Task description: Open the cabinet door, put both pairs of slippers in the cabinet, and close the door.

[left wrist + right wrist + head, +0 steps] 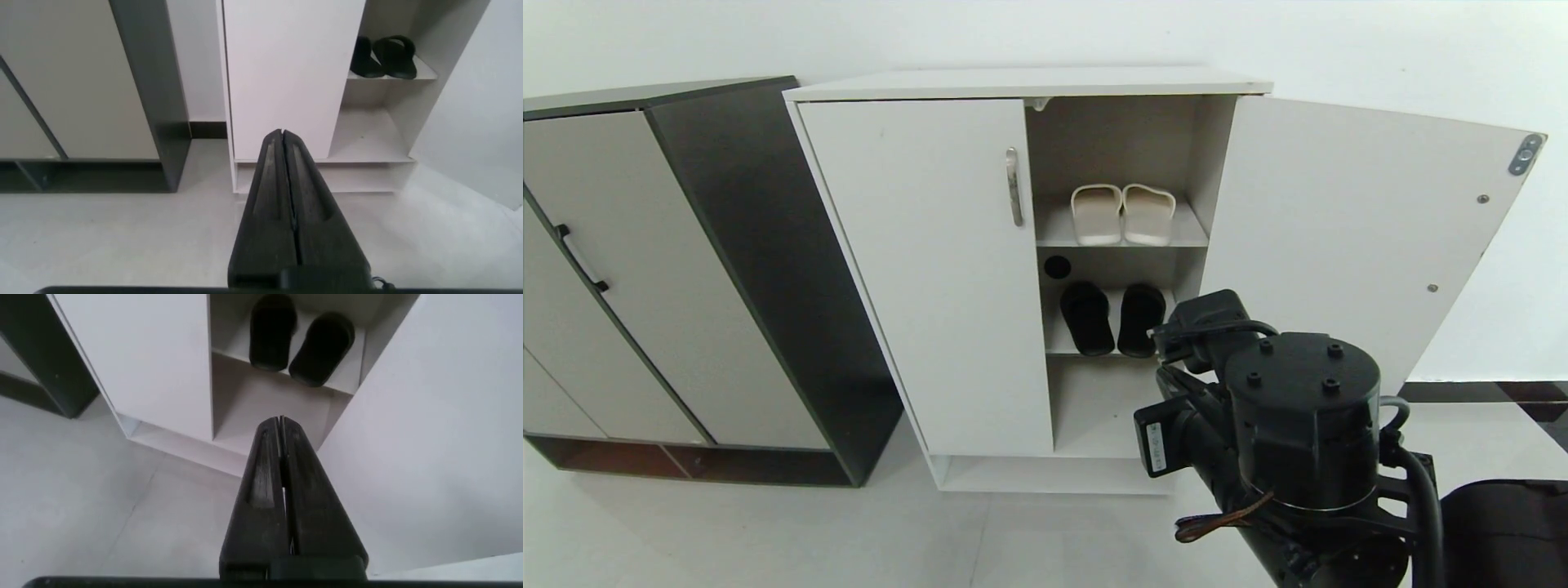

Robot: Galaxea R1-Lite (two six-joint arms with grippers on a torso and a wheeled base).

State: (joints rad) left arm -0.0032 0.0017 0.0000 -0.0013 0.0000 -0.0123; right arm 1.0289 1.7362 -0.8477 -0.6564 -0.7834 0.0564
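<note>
The white cabinet stands with its right door swung wide open and its left door shut. A cream pair of slippers rests on the upper shelf. A black pair of slippers lies on the middle shelf, and appears in the left wrist view as black slippers and in the right wrist view as black slippers. My right gripper is shut and empty, held in front of the opening below the black pair. My left gripper is shut and empty, farther back, facing the shut left door.
A grey and dark cabinet with a black handle stands to the left of the white one. The open door juts out to the right toward my right arm. Pale tiled floor lies in front of both cabinets.
</note>
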